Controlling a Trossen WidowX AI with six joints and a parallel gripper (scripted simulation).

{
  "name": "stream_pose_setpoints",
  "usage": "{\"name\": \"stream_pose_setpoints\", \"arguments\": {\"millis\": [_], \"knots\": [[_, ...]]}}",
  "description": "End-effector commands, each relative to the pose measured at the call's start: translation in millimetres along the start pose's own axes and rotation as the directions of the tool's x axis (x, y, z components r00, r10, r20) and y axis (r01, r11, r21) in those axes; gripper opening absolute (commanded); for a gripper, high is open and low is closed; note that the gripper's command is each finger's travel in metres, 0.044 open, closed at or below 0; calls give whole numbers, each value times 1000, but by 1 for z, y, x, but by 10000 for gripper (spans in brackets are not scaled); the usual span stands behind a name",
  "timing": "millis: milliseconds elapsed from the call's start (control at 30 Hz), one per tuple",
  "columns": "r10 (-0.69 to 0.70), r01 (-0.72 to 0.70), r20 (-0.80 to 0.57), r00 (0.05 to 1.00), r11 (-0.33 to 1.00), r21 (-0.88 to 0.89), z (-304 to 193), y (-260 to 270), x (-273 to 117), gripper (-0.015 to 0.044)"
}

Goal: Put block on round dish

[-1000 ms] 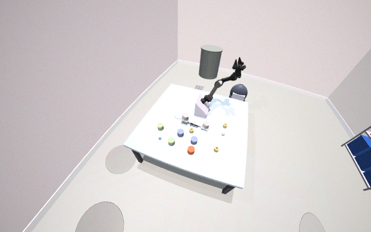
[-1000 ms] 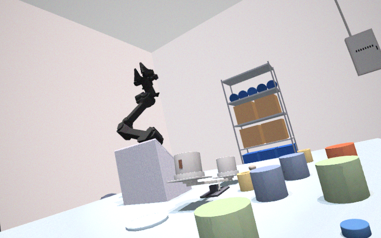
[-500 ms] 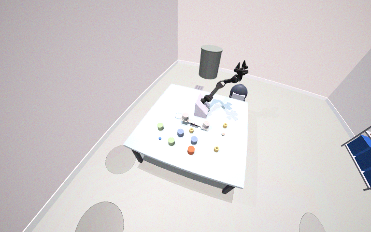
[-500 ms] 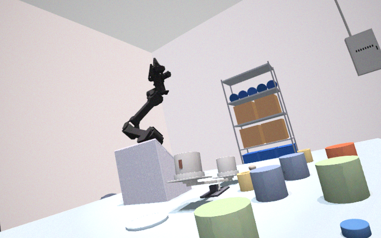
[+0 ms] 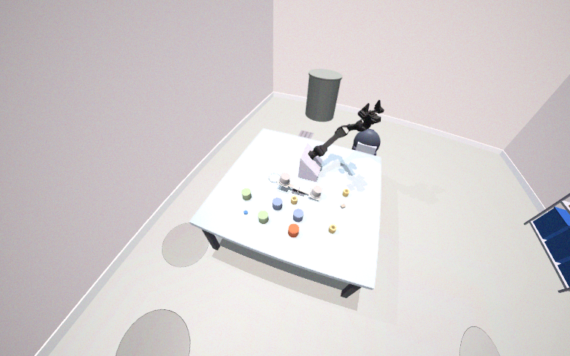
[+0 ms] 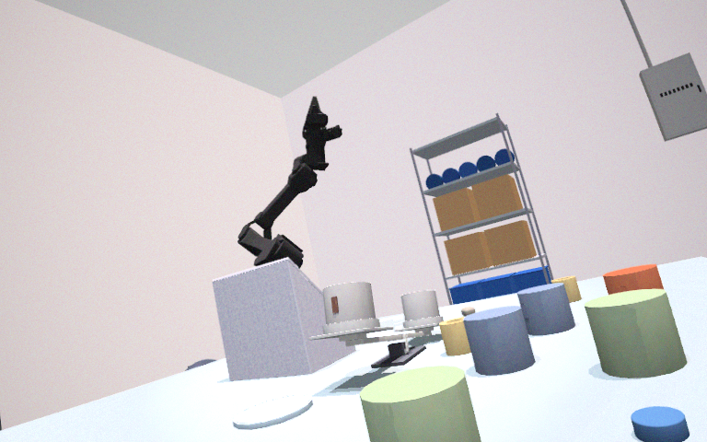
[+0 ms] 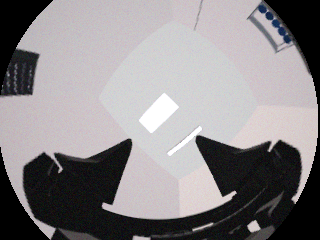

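From the top, the black gripper (image 5: 372, 107) (image 6: 327, 115) (image 7: 164, 140) is raised at the end of its arm, beyond the table (image 5: 336, 256) (image 6: 177, 401) edge. Well below it and toward the table's middle is the balance (image 5: 299, 189) (image 6: 399, 355), with a pale cup (image 5: 285, 179) (image 6: 350, 305) on one end and its twin cup (image 5: 316, 192) (image 6: 420, 308) on the other. The round dish (image 5: 270, 178) (image 6: 272, 412) lies low on the table, well apart from the gripper, just beside the first cup's end. Also far below the hand are two green cylinders (image 5: 263, 217) (image 6: 635, 333), two blue-grey cylinders (image 5: 277, 204) (image 6: 499, 341) and an orange-red one.

In the exterior view, the gripper points upward, high above both cups, which stand upright on the balance plates. The first cup, lower down and toward the camera from the hand, has a small brown patch on its side. The dish, farther below the hand, has neither cup above it. The block's place cannot be told.

In the wrist view, the fingers are spread wide with nothing between them. Ahead of them are the ceiling (image 7: 215, 85) and walls, with a bright rectangle and a thin bright strip beyond the fingertips.
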State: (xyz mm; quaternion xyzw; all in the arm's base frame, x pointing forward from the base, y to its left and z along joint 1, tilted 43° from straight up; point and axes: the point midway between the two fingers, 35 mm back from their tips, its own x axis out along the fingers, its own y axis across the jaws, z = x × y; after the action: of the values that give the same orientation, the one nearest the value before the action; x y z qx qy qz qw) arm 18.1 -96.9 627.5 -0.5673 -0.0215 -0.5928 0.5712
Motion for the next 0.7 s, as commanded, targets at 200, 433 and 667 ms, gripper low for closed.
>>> {"name": "stream_pose_setpoints", "arguments": {"millis": [200, 433, 667], "knots": [[125, -107, 137, 983, 986, -126, 46, 67, 6, 440], [229, -190, 199, 953, 962, -198, 65, 114, 5, 440], [329, -271, 222, 918, 928, -256, 72, 156, 2, 440]]}}
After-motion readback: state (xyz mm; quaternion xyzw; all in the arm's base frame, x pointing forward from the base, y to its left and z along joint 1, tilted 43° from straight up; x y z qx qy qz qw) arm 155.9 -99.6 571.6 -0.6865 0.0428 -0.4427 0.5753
